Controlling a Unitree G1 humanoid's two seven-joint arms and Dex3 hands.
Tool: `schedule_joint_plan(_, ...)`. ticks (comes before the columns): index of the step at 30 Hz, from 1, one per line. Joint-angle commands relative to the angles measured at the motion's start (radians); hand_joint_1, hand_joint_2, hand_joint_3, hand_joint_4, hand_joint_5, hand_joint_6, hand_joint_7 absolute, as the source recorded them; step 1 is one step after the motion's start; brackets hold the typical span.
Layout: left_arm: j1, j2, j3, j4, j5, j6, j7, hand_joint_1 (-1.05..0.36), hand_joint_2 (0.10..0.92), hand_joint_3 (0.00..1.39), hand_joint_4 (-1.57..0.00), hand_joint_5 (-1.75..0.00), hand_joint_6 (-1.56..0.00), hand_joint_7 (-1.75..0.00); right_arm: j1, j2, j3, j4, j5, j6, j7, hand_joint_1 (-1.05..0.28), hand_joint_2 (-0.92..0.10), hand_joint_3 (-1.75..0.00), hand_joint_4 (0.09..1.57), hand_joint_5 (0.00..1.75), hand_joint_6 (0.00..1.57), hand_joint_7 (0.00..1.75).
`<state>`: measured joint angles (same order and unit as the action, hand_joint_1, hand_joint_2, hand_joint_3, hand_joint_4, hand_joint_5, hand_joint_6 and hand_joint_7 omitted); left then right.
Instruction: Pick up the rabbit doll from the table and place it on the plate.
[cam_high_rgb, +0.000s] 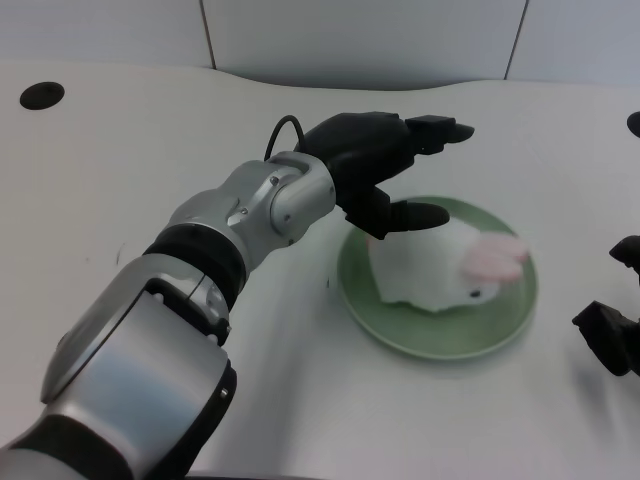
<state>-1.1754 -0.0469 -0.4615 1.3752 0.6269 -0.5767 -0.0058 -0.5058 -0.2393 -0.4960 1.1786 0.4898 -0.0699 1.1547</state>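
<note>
White plush, the rabbit doll (440, 265) lies on the green plate (400, 335), right of centre on the counter (130, 180). Left hand (385, 170) hovers spread, holding nothing. Likely light and squashy; its body suits gripping.

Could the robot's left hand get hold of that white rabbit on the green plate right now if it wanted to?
Probably yes. The left hand hovers at the plate's far-left rim, fingers apart and holding nothing, one fingertip right by the rabbit doll. Nothing stands between them, and the doll lies uncovered on the plate.
</note>
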Motion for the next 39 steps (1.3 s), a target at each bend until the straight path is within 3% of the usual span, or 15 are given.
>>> schedule_joint_plan(1,0.017,0.003,0.060,-0.009,-0.073,-0.017,-0.103,-1.05,0.921,0.86,0.00,0.00,0.00,0.00,0.006,-0.011,-0.001,-0.005,0.001,-0.014,0.004,-0.68,-0.92,-0.24,1.20,1.75,0.91,1.75)
schedule_joint_plan(5,0.022,0.006,0.082,-0.015,-0.093,-0.024,-0.126,-1.05,0.921,0.85,0.00,0.00,0.00,0.00,0.009,-0.010,0.002,-0.009,-0.003,-0.022,-0.007,-0.68,-0.92,-0.26,1.20,1.75,0.91,1.75)
schedule_joint_plan(8,0.024,0.021,0.098,-0.018,-0.105,-0.038,-0.130,-1.05,0.921,0.84,0.00,0.00,0.00,0.00,0.005,-0.012,-0.003,-0.002,0.007,-0.004,0.011,-0.68,-0.92,-0.22,1.19,1.75,0.90,1.75)
schedule_joint_plan(11,0.028,0.052,0.128,-0.021,-0.129,-0.053,-0.145,-1.05,0.921,0.84,0.00,0.00,0.00,0.00,0.006,-0.012,-0.003,-0.003,0.005,-0.007,0.003,-0.68,-0.92,-0.22,1.19,1.75,0.90,1.75)
schedule_joint_plan(15,0.059,0.114,0.242,-0.025,-0.245,-0.075,-0.228,-1.05,0.921,0.82,-0.02,-0.01,0.00,0.00,0.007,-0.015,-0.003,-0.003,0.003,-0.006,-0.001,-0.68,-0.92,-0.23,1.18,1.75,0.89,1.75)
schedule_joint_plan(20,0.117,0.177,0.396,-0.037,-0.411,-0.093,-0.397,-1.05,0.921,0.77,-0.08,-0.04,-0.05,-0.02,0.012,-0.018,-0.003,-0.005,0.002,-0.019,0.004,-0.66,-0.92,-0.29,1.15,1.75,0.88,1.75)
schedule_joint_plan(25,0.233,0.247,0.500,-0.056,-0.523,-0.098,-0.521,-1.05,0.921,0.74,-0.14,-0.07,-0.08,-0.03,0.006,-0.025,-0.003,-0.006,0.002,-0.002,-0.015,-0.66,-0.92,-0.26,1.14,1.75,0.87,1.75)
schedule_joint_plan(29,0.341,0.248,0.643,-0.079,-0.700,-0.042,-0.672,-1.05,0.921,0.75,-0.20,-0.10,-0.10,-0.03,0.001,-0.028,-0.001,-0.004,0.002,0.010,-0.009,-0.66,-0.92,-0.25,1.16,1.75,0.90,1.75)
schedule_joint_plan(32,0.407,0.226,0.743,-0.103,-0.832,0.049,-0.779,-1.05,0.921,0.77,-0.20,-0.09,-0.09,-0.02,0.002,-0.026,0.003,-0.008,-0.002,0.014,-0.023,-0.66,-0.92,-0.26,1.16,1.75,0.90,1.75)
schedule_joint_plan(35,0.469,0.215,0.824,-0.119,-0.936,0.170,-0.834,-1.05,0.921,0.78,-0.24,-0.10,-0.13,-0.04,0.001,-0.022,0.006,-0.009,-0.007,0.001,-0.038,-0.65,-0.92,-0.27,1.16,1.75,0.92,1.75)
schedule_joint_plan(39,0.526,0.191,0.882,-0.141,-1.013,0.280,-0.841,-1.05,0.921,0.82,-0.22,-0.09,-0.13,-0.02,-0.003,-0.025,0.002,-0.002,0.001,0.018,-0.019,-0.66,-0.92,-0.23,1.17,1.75,0.90,1.75)
